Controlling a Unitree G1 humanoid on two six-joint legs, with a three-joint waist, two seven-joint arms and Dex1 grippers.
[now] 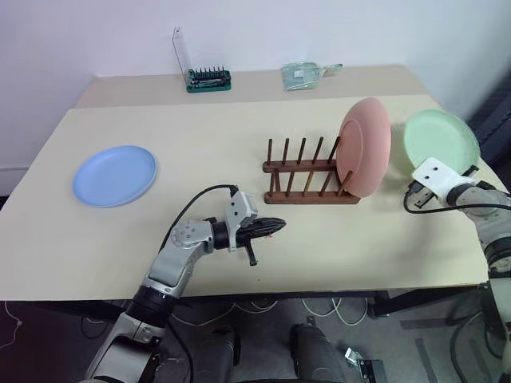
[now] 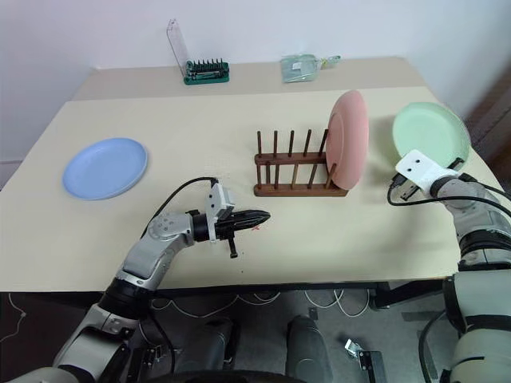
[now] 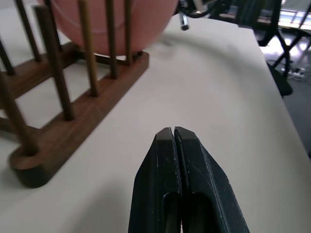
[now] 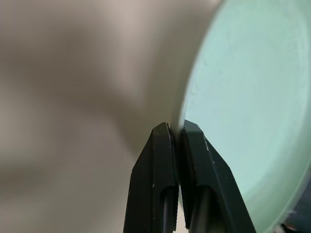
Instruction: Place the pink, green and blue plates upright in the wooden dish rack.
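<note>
The green plate (image 2: 429, 133) is pinched at its near rim between the two black fingers of my right gripper (image 4: 176, 130), and I hold it tilted up near the right edge of the table (image 1: 200, 120). The pink plate (image 1: 365, 146) stands upright in the end slot of the wooden dish rack (image 1: 307, 179), on the side nearest my right arm. The blue plate (image 1: 115, 175) lies flat on the table, well to the left of the rack. My left gripper (image 3: 174, 133) is clenched on nothing and points level toward the rack, just above the tabletop.
</note>
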